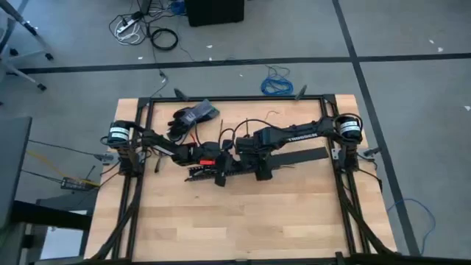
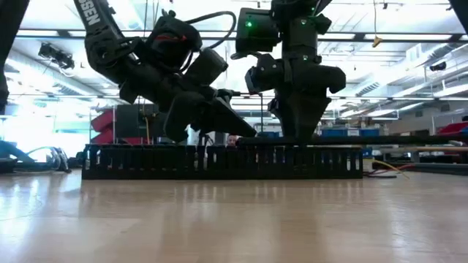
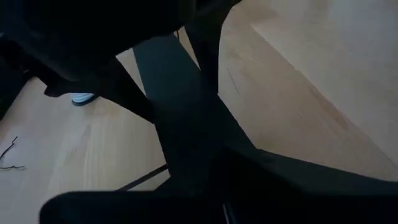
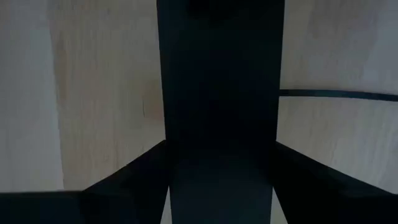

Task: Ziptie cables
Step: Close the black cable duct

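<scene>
Light-wood table top (image 2: 234,219) is lying nearest the low camera, running away to a black frame at the far edge.

Two dark arms are meeting over the table's middle. The left gripper (image 1: 208,156) is reaching in from the left and the right gripper (image 1: 240,150) from the right, the two just beside each other. For both, whether the grip is wide, narrow or holding something cannot be told; the wrist views are filling with dark shapes.

A long black slotted comb-edged plastic channel (image 2: 219,162) is lying crosswise just near of both grippers. A flat dark strip (image 1: 303,156) is lying under the right arm. A black fabric work glove (image 1: 193,118) is sitting far-left of centre.

A very thin straight black plastic ziptie (image 4: 339,94) is lying flat on the wood beside the right gripper. A small curled wire scrap (image 3: 9,158) is lying apart.

The blue, grey and white cables are not showing on the table; probably they are hiding under the two grippers at centre.

Judging the step: the arms are likely fitting the flat dark strip onto the slotted channel. Doing it well means one side keeping the strip lined up with the channel, while the other is pressing it down along its length, not snagging the channel's teeth.

Counts: two arms, one channel, one glove, one dark strip, one scrap, one ziptie surely showing, no cables showing.
</scene>
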`<action>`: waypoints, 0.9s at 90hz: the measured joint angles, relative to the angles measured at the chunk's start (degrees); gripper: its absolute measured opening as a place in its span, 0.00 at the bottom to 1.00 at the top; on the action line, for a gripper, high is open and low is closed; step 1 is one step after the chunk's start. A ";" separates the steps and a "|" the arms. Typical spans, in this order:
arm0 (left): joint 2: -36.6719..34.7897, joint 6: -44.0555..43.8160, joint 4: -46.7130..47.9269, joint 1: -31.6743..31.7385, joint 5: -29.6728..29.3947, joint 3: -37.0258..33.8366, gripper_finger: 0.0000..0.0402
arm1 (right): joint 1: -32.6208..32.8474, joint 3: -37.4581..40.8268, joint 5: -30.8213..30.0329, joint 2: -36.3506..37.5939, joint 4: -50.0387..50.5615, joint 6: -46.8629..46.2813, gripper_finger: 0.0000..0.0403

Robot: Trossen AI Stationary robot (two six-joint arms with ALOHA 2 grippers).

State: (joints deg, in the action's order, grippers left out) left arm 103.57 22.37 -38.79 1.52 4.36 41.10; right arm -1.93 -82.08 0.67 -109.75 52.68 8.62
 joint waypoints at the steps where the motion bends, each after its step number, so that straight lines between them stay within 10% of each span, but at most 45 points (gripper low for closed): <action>1: 0.00 0.00 -0.01 0.00 0.00 0.00 0.06 | 0.00 0.00 0.00 0.00 0.01 -0.03 0.60; 81: 0.00 0.09 -0.55 0.00 0.25 -0.02 0.06 | 0.07 0.00 1.07 0.07 1.47 -3.67 0.59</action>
State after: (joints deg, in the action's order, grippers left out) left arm 103.57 22.46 -39.33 1.52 4.61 41.08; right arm -1.87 -82.08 1.74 -109.69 54.15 4.95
